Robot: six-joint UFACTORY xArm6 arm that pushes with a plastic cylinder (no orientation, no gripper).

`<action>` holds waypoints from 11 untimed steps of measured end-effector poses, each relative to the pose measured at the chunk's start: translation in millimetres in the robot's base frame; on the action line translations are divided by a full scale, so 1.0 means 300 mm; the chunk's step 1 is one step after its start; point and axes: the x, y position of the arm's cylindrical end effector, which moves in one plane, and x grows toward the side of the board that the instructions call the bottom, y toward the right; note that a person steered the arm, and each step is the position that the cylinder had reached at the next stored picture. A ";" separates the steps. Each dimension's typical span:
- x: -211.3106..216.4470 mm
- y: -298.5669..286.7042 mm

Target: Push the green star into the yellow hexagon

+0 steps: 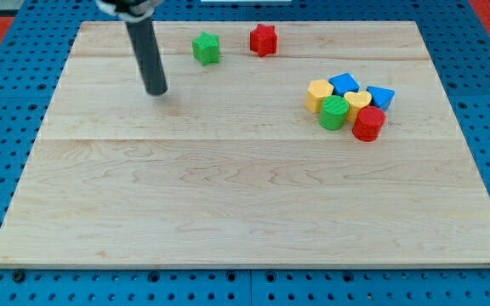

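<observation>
The green star (206,48) sits near the view's top, left of centre. The yellow hexagon (317,94) sits at the left edge of a cluster of blocks on the view's right. My tip (156,91) rests on the board below and to the left of the green star, apart from it. The rod rises from the tip toward the view's top.
A red star (263,39) stands just right of the green star. The cluster also holds a green cylinder (333,112), a yellow heart (358,101), a red cylinder (368,123) and two blue blocks (344,83) (380,96). The wooden board (228,204) lies on a blue pegboard.
</observation>
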 end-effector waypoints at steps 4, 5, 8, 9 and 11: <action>-0.289 0.111; -0.232 0.302; 0.002 0.486; -0.090 0.499; 0.041 0.689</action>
